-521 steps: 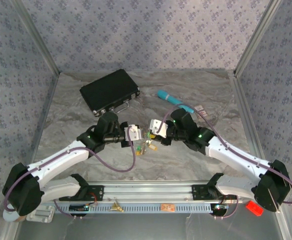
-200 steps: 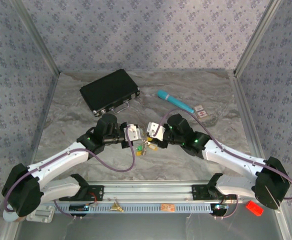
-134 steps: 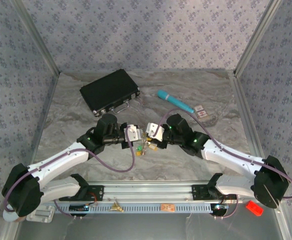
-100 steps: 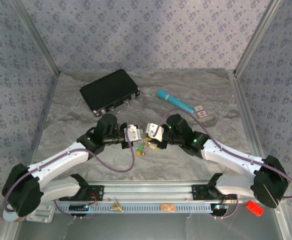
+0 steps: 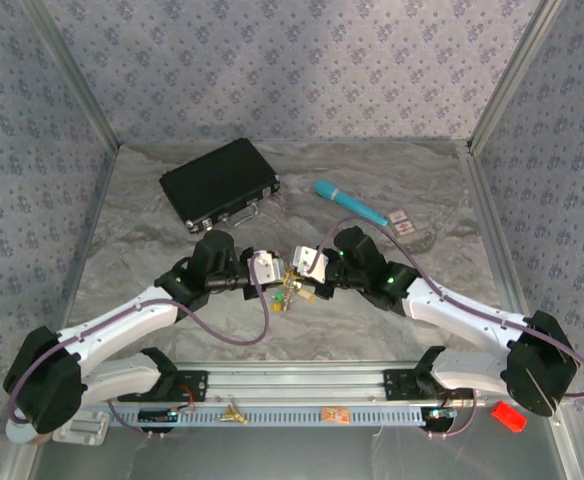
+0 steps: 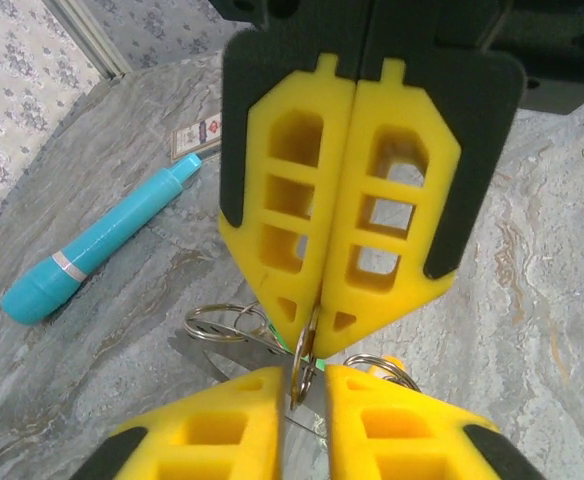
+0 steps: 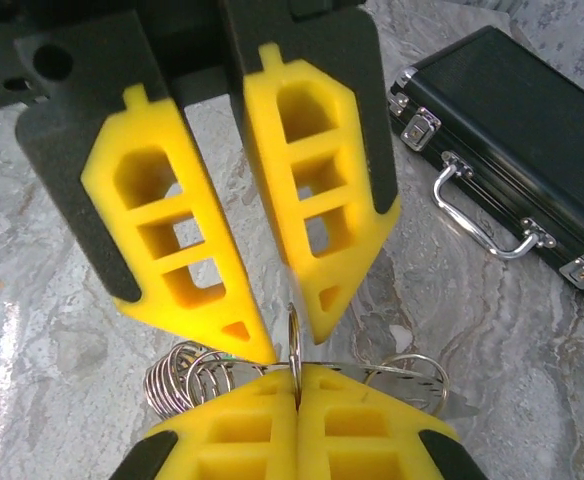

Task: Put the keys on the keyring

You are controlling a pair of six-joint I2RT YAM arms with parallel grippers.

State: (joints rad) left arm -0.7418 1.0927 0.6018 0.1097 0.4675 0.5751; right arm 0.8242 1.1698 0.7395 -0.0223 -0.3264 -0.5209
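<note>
A thin wire ring of the keyring (image 7: pixel 294 345) stands on edge between the two grippers over the middle of the table. My right gripper (image 7: pixel 297 388) is shut on its lower part. My left gripper (image 6: pixel 300 378) faces it, open, with the ring (image 6: pixel 306 362) in the gap between its yellow pads. Below hang more silver rings (image 7: pixel 187 380) and a flat key blade (image 6: pixel 222 350). In the top view the left gripper (image 5: pixel 272 268) and right gripper (image 5: pixel 303 262) meet tip to tip, with green and yellow key heads (image 5: pixel 280 297) beneath them.
A black case (image 5: pixel 219 182) with a metal handle lies at the back left. The teal pen-shaped tool (image 5: pixel 350 203) lies at the back centre, with a small card (image 5: pixel 400 221) to its right. A red block (image 5: pixel 509 416) sits at the near right, beyond the rail.
The right gripper has moved left and closed in on the left gripper. The left gripper has stayed in place and begun to open. The keys hang in the same spot.
</note>
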